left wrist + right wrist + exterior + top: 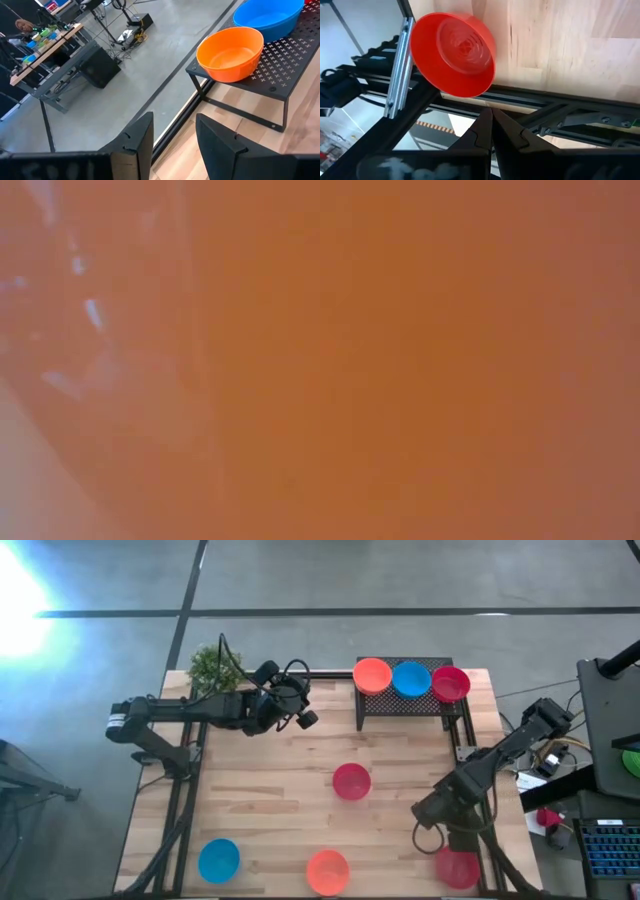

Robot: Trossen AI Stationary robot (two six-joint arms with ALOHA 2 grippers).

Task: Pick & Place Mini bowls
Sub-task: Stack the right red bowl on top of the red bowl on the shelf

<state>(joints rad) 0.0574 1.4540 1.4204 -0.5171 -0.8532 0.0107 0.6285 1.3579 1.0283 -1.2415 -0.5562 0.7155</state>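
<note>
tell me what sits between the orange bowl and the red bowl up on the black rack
A blue round plastic bowl sits between the orange round plastic bowl and the red round plastic bowl on the black wire-mesh rack, in the high view.

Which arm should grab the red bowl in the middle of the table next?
Probably the right: its shut right gripper sits nearer the red bowl. The open left gripper is empty up by the rack.
</note>
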